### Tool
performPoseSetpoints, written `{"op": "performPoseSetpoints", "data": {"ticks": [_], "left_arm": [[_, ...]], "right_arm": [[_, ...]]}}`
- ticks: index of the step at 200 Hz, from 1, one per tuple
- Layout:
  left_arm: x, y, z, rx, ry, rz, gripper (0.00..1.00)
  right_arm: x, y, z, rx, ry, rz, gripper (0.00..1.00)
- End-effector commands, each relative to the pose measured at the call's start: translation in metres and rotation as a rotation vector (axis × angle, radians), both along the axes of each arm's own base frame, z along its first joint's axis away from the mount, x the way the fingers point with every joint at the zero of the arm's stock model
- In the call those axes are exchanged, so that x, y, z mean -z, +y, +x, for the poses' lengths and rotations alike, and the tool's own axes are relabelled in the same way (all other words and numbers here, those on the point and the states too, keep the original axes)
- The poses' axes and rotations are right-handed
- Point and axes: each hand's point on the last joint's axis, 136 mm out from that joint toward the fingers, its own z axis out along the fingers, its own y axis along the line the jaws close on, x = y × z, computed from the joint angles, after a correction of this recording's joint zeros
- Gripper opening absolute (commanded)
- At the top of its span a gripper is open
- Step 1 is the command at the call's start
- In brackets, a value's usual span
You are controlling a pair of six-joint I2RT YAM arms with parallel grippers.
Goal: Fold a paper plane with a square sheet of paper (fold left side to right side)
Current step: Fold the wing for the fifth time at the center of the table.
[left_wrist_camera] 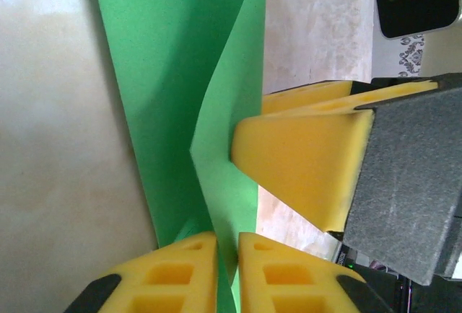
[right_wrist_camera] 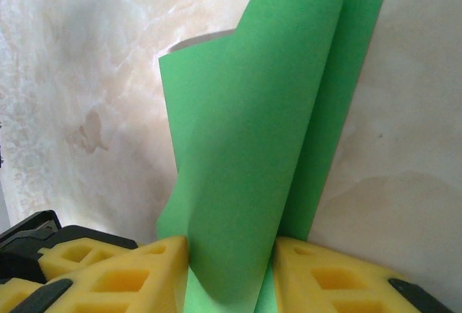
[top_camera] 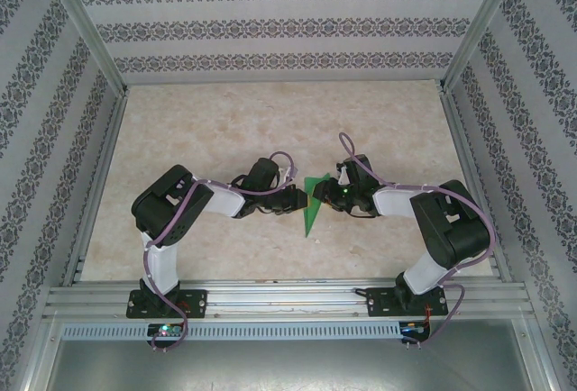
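1. Enclosure walls (top_camera: 270, 26): pale wallpaper with dark ornamental bands.
2. Desk (top_camera: 225, 130): flat and smooth, with a beige marbled pattern.
3. Rail (top_camera: 288, 294): ribbed aluminium along the near edge, carrying both arm bases.
4. Left arm (top_camera: 176, 206) and right arm (top_camera: 446, 224): white and black segments, bent inward to meet at the desk's middle.
5. Sheet of paper (top_camera: 313, 209): thin, matte, bright green. It lies between the two arms. Its long axis runs far to near, wide at the far end and narrowing to a point toward the near edge. One flap rises off the desk in a soft curve.
6. Left jaws: yellow foam pads (left_wrist_camera: 191, 273), closed to a thin gap and still closing around the paper's edge.
7. Right jaws: part-way open, with the curled flap standing between the pads.
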Motion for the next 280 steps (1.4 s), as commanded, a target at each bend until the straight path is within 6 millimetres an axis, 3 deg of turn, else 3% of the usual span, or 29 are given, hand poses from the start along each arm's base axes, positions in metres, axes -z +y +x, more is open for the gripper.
{"op": "performPoseSetpoints", "data": {"ticks": [1,108,173,280], "left_arm": [[0.011,0.003,0.004,0.005,0.004,0.027,0.11],[0.029,0.013,0.004,-0.026,0.019,0.102,0.03],[0.042,0.026,0.000,-0.044,0.052,0.194,0.00],[0.063,0.037,-0.005,-0.063,0.122,0.293,0.00]], "right_arm": [[0.024,-0.004,-0.009,-0.006,0.047,-0.077,0.37],[0.023,-0.005,-0.010,-0.015,0.049,-0.090,0.37],[0.004,-0.001,-0.002,-0.010,0.008,-0.047,0.37],[-0.007,-0.002,-0.001,0.006,-0.019,-0.020,0.33]]}}
